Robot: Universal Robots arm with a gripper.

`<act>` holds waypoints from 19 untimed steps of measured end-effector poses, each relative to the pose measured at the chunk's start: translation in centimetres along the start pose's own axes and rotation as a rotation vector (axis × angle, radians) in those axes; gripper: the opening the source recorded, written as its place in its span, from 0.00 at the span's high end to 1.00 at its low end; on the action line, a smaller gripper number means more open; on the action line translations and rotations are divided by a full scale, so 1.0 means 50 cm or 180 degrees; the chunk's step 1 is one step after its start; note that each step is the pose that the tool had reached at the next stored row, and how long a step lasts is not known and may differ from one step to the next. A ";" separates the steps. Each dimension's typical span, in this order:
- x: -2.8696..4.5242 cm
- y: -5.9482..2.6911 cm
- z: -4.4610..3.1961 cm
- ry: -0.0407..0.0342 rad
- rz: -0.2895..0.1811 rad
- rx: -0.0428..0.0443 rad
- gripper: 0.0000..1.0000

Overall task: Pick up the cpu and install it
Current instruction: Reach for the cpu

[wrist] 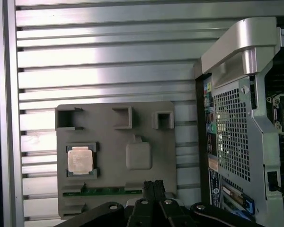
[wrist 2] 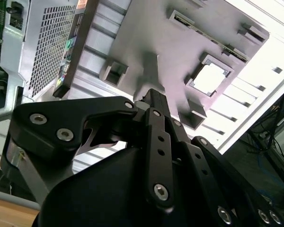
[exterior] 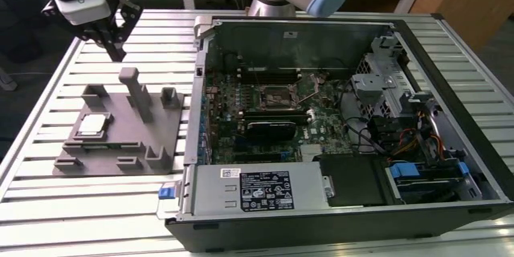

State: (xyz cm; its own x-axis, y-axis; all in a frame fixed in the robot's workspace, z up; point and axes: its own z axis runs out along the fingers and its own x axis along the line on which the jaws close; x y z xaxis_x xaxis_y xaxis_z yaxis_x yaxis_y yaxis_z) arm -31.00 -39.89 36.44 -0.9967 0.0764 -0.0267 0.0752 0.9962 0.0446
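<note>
1. In the exterior view you see the gripper [exterior: 115, 46] in the air over the table [exterior: 88, 209], on the exterior view's left. It is beyond the grey fixture [exterior: 120, 121] and well apart from it. Its two black fingers are pressed together and nothing is between them. The cpu [exterior: 91, 124] lies flat in a square seat on the fixture. It is a small square chip with a silver-grey top and a thin pale edge. The open case [exterior: 337, 118] stands just beside the fixture, on the exterior view's right, with the black socket [exterior: 278, 96] on its board.
2. In the second wrist view the gripper [wrist 2: 151, 97] is closed to one tip and carries nothing. The cpu [wrist 2: 209, 78] shines almost white in its seat on the fixture [wrist 2: 146, 33], apart from the tip.
3. In the first wrist view the cpu [wrist: 79, 159] shows a pale metal top, and the dark corners of the seat are around it. The gripper [wrist: 154, 185] is closed near the edge of the fixture [wrist: 109, 142] and does not touch the chip.
</note>
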 end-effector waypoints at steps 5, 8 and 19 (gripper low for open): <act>0.019 -0.002 0.007 0.0000 0.0000 0.0000 0.89; 0.033 -0.003 0.013 0.0000 0.0000 0.0000 0.89; 0.065 -0.006 0.031 0.0000 0.0000 0.0000 0.89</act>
State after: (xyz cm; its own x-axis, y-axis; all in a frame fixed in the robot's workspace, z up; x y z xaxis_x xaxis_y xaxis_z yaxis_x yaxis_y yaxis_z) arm -34.21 -39.89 34.80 -0.9967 0.0764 -0.0266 0.0752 0.9962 0.0446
